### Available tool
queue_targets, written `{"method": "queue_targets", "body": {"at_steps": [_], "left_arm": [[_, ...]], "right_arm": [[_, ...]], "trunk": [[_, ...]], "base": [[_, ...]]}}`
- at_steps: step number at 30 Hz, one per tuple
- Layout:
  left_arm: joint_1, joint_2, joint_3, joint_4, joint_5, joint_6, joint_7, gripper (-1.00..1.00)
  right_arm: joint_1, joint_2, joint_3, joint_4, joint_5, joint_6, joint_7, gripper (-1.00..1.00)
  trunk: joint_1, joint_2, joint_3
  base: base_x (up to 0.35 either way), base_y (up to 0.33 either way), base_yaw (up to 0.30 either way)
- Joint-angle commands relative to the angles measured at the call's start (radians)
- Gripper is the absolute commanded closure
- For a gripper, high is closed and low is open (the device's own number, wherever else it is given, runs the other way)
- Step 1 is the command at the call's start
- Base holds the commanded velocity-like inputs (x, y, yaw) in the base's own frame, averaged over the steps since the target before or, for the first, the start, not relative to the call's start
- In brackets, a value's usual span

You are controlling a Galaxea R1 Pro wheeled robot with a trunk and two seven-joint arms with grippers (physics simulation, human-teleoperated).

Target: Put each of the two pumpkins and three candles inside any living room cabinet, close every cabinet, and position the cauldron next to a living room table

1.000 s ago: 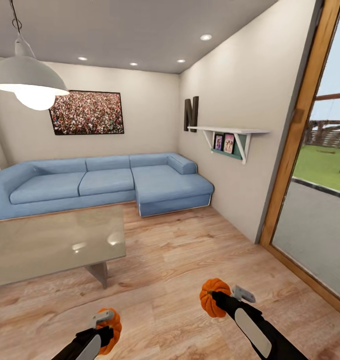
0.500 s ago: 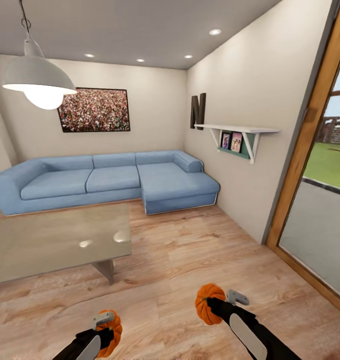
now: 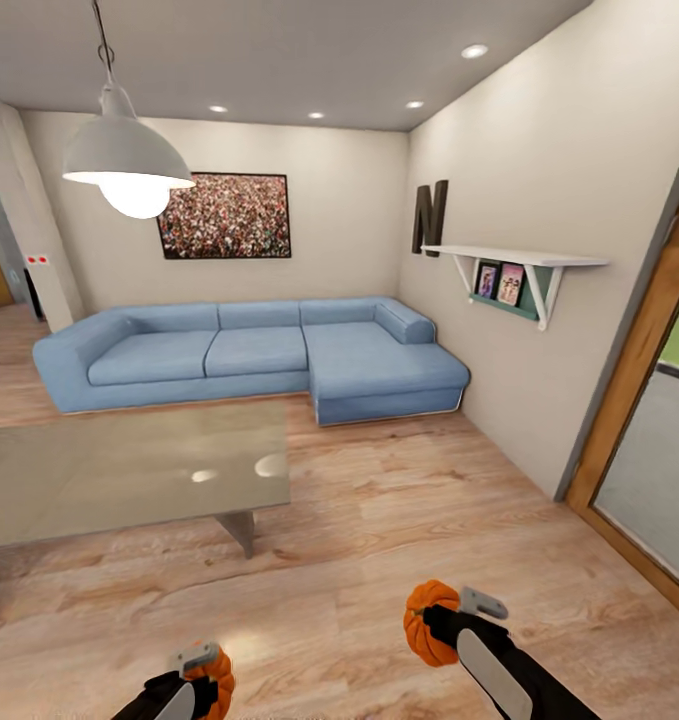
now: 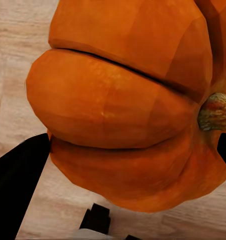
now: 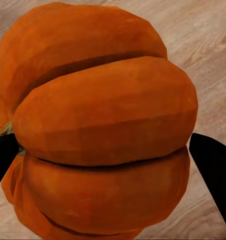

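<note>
Living room, pale plank floor (image 3: 379, 540), matte grain. No cabinet in sight; candles and cauldron likewise unseen from this heading.

Largest first:
- Sofa (image 3: 249, 355): blue L-shape, soft rounded cushions, against far wall.
- Table (image 3: 129, 470): flat glassy top, reflective, on a grey pedestal; near right corner juts toward the travel lane.
- Lamp (image 3: 129, 165): white dome shade, hung above table's far edge.
- Shelf (image 3: 514, 262): white, bracketed, on right wall.
- Right pumpkin (image 5: 100, 125): orange, deep ribs, smooth skin. Right gripper (image 3: 431, 625) clamped across it, a black finger (image 5: 215, 167) at each flank.
- Left pumpkin (image 4: 128, 115): same make, corky stem off to one side. Left gripper (image 3: 211, 682) closed on it, low over floor.

Risks, as judged:
- Round waxy ribs between flat fingers: likely to roll or squirt out under a jolt or sharp base turn.
- Left grip looks off-centre near the stem; weaker hold.
- Table corner close to left arm's path; a clip could knock that pumpkin loose.
- Both grippers full: opening a drawer would mean setting one pumpkin down first.
</note>
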Motion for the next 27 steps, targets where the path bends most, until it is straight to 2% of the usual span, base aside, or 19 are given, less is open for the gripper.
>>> {"method": "queue_targets", "body": {"at_steps": [1,10,16,23,27], "left_arm": [[-0.001,0.001,-0.008,-0.002,0.007,0.006,0.008,1.00],[-0.001,0.000,-0.010,-0.002,0.005,0.016,0.006,1.00],[-0.002,0.004,-0.015,-0.002,0.007,0.017,-0.086,1.00],[-0.001,0.006,-0.012,-0.002,0.008,0.017,-0.102,1.00],[-0.001,0.006,-0.011,-0.002,0.008,0.017,-0.102,1.00]], "right_arm": [[-0.001,-0.001,0.004,-0.003,-0.003,0.007,-0.009,1.00],[-0.001,-0.003,0.004,-0.005,0.002,0.003,0.003,1.00],[-0.001,-0.001,0.026,-0.004,0.005,-0.001,0.004,1.00],[-0.001,-0.002,0.031,-0.005,0.008,-0.003,0.004,1.00],[-0.001,-0.001,0.031,-0.005,0.008,-0.003,0.004,1.00]], "trunk": [[-0.004,0.006,0.001],[-0.038,0.069,0.022],[-0.061,0.111,0.040],[-0.088,0.160,0.062],[-0.104,0.188,0.075]], "base": [[0.000,0.000,0.207],[0.000,0.000,0.133],[0.000,0.000,0.004],[0.000,0.000,0.007],[0.000,0.000,0.194]]}}
